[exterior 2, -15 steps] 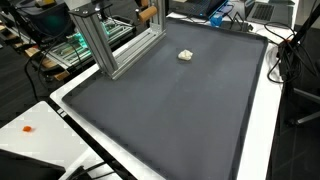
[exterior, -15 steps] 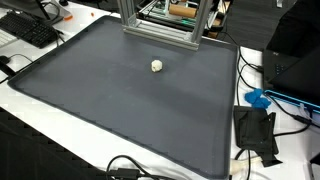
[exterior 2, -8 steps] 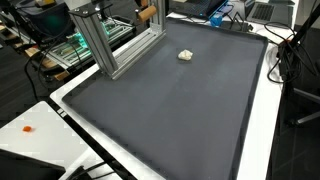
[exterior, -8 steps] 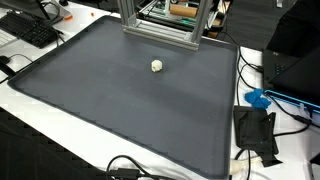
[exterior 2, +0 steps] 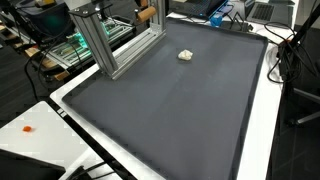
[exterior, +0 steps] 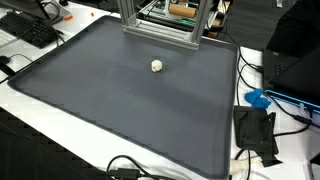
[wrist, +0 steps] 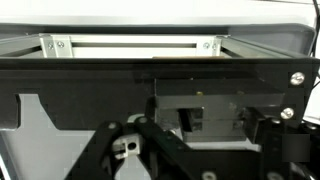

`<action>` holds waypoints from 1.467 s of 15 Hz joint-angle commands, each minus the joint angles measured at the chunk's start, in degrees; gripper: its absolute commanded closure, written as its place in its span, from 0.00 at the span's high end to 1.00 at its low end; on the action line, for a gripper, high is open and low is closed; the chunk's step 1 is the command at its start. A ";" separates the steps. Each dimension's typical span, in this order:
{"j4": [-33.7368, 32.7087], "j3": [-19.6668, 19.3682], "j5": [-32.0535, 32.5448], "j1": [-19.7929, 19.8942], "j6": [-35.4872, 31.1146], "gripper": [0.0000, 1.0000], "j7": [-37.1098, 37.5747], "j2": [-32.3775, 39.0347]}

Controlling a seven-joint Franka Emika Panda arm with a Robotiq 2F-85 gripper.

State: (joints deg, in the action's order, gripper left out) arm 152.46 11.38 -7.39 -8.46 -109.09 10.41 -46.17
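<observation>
A small white crumpled object lies on the dark grey mat in both exterior views [exterior: 157, 65] [exterior 2: 185, 55], towards the far side near the aluminium frame. The arm and gripper do not show in either exterior view. In the wrist view my gripper [wrist: 200, 145] shows only as dark finger linkages at the lower left and lower right, spread apart with nothing between them. It faces a dark panel and metal framing. The white object is not in the wrist view.
The mat [exterior: 120, 100] [exterior 2: 170, 110] covers most of a white table. An aluminium frame [exterior: 160, 25] [exterior 2: 110, 40] stands at its far edge. A keyboard [exterior: 30, 30], cables [exterior: 125, 168] and a black box [exterior: 255, 130] lie around the mat.
</observation>
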 commanded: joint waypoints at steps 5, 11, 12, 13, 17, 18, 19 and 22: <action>-0.42 0.54 -0.37 -1.19 0.91 1.00 -0.58 0.39; -0.58 0.42 -0.74 -2.38 0.42 0.75 -2.30 0.64; -0.66 0.43 -0.71 -2.41 0.47 0.73 -2.43 0.69; -0.61 0.35 -0.80 -2.43 0.45 0.73 -2.56 0.72; -0.47 0.06 -1.45 -2.67 0.81 0.41 -2.69 1.33; -0.44 -0.11 -1.19 -2.45 0.81 0.33 -2.66 1.34; -0.26 -0.27 -1.25 -2.26 0.62 0.28 -2.52 1.28; 0.39 -0.26 -1.65 -2.18 0.22 0.28 -2.03 1.16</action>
State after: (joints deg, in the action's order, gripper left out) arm 151.41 11.39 -7.62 -9.92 -109.16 8.52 -45.39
